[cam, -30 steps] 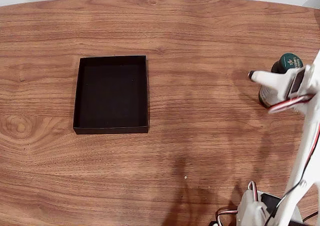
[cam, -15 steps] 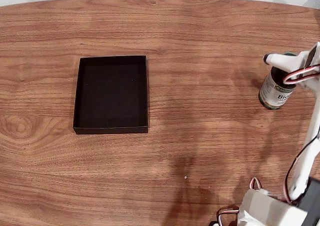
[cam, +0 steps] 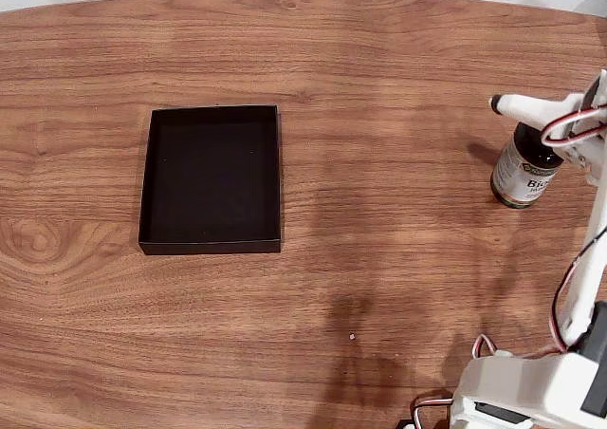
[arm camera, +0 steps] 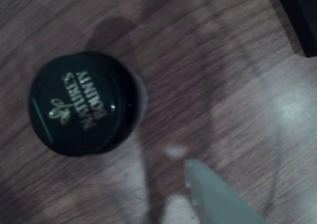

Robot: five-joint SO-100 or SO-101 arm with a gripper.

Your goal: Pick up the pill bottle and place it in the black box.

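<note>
Gripper [cam: 512, 106] above upright pill bottle [cam: 524, 171]

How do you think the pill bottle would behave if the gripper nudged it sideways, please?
The bottle stands upright, taller than its base, so it would probably tip. Being round, it would then likely roll across the table. It looks rigid; its smooth cap may be slippery.

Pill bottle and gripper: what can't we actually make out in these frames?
- Pill bottle: fixed view, the white gripper covers its cap; the label text is too small.
- Same bottle: wrist view looks straight down at the cap, so body and label are hidden.
- Gripper jaws: one blurred finger, cut off at the bottom edge. Open or shut, unclear.
- Black box: floor too dark for detail.
</note>
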